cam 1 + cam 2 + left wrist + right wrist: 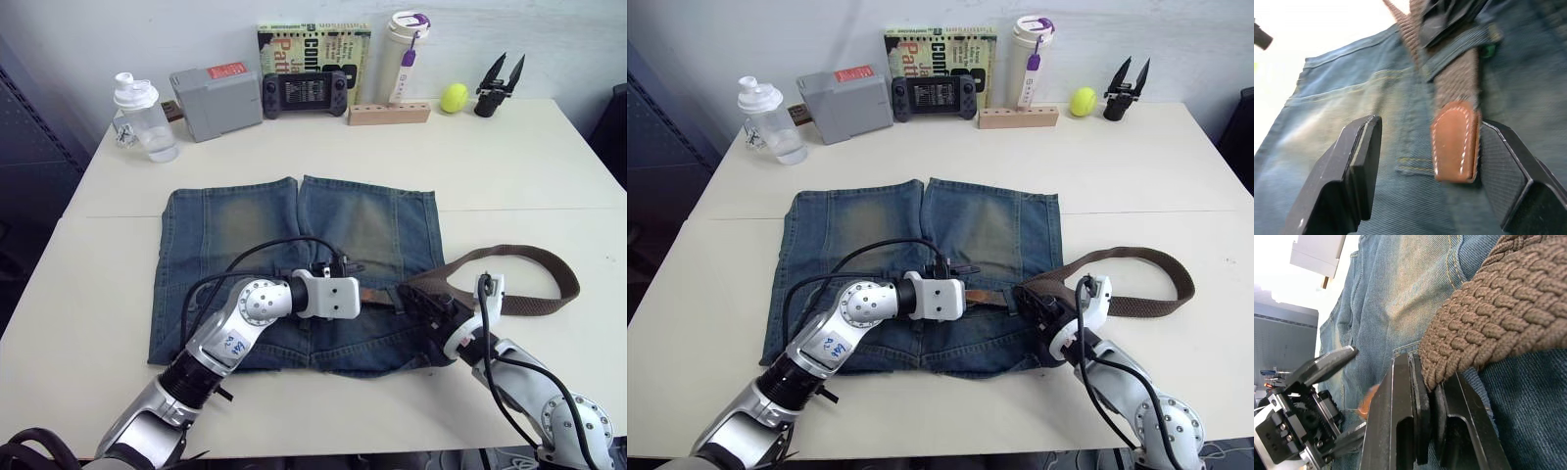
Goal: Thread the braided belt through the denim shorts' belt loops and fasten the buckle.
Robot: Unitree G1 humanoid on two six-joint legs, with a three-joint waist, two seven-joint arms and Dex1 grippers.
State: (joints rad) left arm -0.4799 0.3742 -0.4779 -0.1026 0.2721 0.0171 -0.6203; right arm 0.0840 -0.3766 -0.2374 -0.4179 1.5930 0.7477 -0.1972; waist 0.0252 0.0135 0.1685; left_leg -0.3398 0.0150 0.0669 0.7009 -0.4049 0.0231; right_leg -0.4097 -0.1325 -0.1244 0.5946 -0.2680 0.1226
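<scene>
- Denim shorts [294, 255]: faded blue, worn lighter on both legs, laid flat on the white table [509, 166] with the waistband toward the robot.
- Left gripper [1425, 161]: over the middle of the waistband, fingers spread wide apart. The tan leather tip [1455, 142] of the braided belt [529, 279] lies between them, touching the inner face of one finger; nothing is clamped.
- A belt loop [1459, 46] crosses over the brown weave just behind that tip.
- Right gripper [1432, 418]: at the waistband's right end, fingers pinched tight on the belt.
- Beyond it the belt curves in a loose loop on the table, right of the shorts.
- Buckle: cannot be made out.
- Clear bottle [144, 117] at the far left; water inside.
</scene>
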